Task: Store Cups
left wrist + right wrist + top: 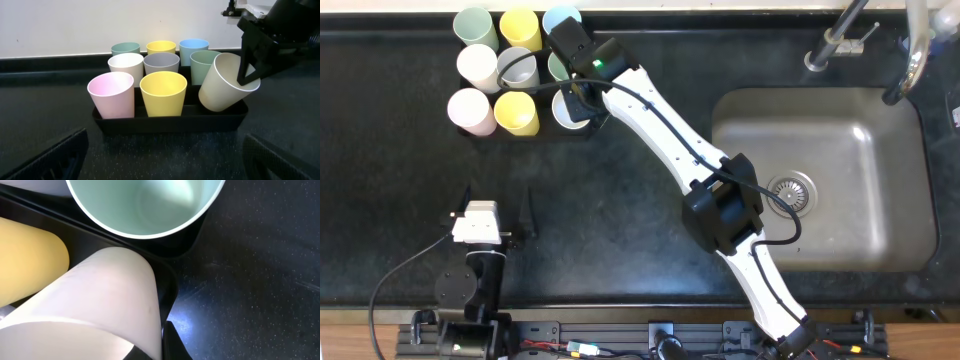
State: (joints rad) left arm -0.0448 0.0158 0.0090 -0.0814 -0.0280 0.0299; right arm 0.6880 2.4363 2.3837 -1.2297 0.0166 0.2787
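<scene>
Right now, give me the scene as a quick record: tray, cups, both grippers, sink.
tray: black, on counter
upright cups: eight, in three rows in tray
held cup: cream, tilted, base at the tray's corner slot nearest the sink
right gripper: shut on held cup's rim
left gripper: open, holding nothing, short of the tray
sink: right of tray, apart from it

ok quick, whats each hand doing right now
left hand: open, holding nothing
right hand: closed on the cream cup, tilted at the black tray
</scene>
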